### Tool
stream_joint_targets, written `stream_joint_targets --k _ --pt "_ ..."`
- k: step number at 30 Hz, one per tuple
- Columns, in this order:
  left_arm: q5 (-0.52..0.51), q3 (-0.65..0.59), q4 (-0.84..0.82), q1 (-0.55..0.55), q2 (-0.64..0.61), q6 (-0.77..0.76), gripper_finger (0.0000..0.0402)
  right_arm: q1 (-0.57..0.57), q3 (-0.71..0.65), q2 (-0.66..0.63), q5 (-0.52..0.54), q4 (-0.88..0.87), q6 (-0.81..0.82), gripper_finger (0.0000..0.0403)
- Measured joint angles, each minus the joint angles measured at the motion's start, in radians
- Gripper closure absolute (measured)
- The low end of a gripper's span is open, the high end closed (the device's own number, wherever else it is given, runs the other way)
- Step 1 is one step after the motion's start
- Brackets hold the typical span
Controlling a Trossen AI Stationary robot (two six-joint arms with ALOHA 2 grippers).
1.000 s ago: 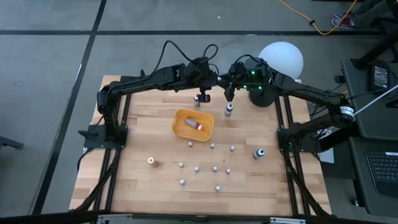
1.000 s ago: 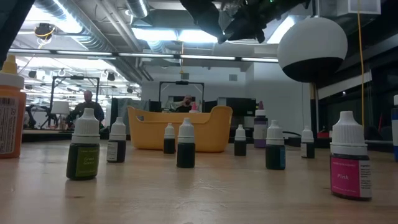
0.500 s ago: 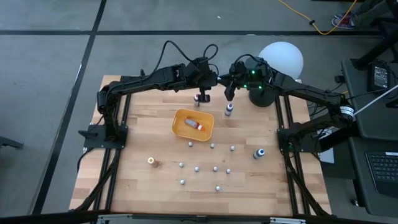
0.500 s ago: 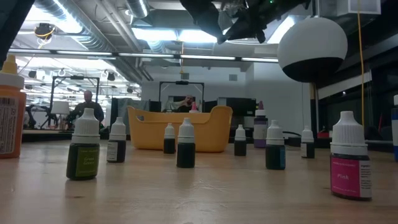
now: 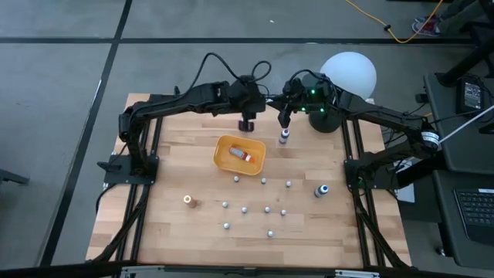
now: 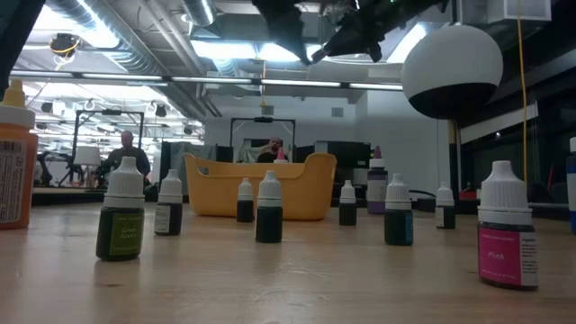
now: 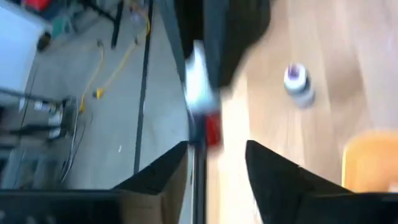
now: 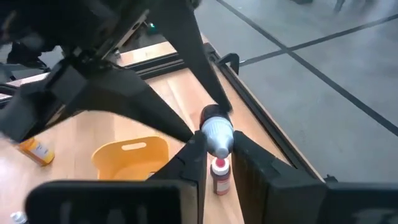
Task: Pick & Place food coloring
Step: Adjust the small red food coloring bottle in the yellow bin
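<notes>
Right end effector (image 8: 217, 163) at the far edge of the surface (image 5: 177, 170) — fingers pinching a grey-capped food coloring bottle (image 8: 217, 134). Just beyond it stands a red-topped bottle (image 8: 219, 177). Left end effector (image 7: 214, 163) close alongside, fingers spread, nothing between them. Orange tray (image 5: 239, 155) nearby holds one bottle lying down.

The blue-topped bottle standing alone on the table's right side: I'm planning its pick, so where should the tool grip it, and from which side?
Grip the blue-topped bottle around its body just under the cap, coming straight down from above. It stands upright and apart from the other small bottles, so there looks to be room on either side. The narrow cap alone would likely slip.
</notes>
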Motion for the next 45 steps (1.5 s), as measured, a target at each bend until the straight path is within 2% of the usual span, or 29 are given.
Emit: stream_joint_targets --k 4,6,9,13,19,24,29,34,38,45 --pt "-0.089 0.036 -0.158 0.003 -0.029 0.022 0.0198 -0.003 0.001 -0.003 0.012 -0.001 0.000 0.0336" --pt "-0.139 0.065 -0.231 0.015 -0.052 0.050 0.0186 -0.002 0.001 -0.003 -0.019 -0.012 0.000 0.0339" --pt "-0.202 0.098 -0.284 0.047 -0.088 0.067 0.0180 0.018 0.001 -0.003 -0.076 -0.042 0.015 0.0341" --pt "-0.237 0.116 -0.294 0.114 -0.155 0.045 0.0184 0.074 0.001 -0.003 -0.078 -0.092 0.007 0.0339" --pt "-0.213 0.123 -0.291 0.216 -0.252 -0.068 0.0191 0.175 0.038 0.053 -0.075 -0.198 0.014 0.0340" --pt "-0.155 0.123 -0.274 0.273 -0.313 -0.139 0.0192 0.254 0.232 0.240 -0.041 -0.407 -0.030 0.0340" --pt "-0.143 0.123 -0.245 0.288 -0.345 -0.181 0.0192 0.292 0.437 0.426 -0.038 -0.550 -0.117 0.0339" --pt "-0.126 0.123 -0.238 0.288 -0.355 -0.224 0.0192 0.300 0.567 0.536 -0.093 -0.649 -0.231 0.0339" --pt "-0.128 0.123 -0.239 0.288 -0.355 -0.289 0.0192 0.304 0.587 0.570 -0.098 -0.658 -0.313 0.0339" --pt "-0.129 0.123 -0.252 0.270 -0.355 -0.388 0.0194 0.332 0.547 0.641 -0.098 -0.645 -0.344 0.0339"
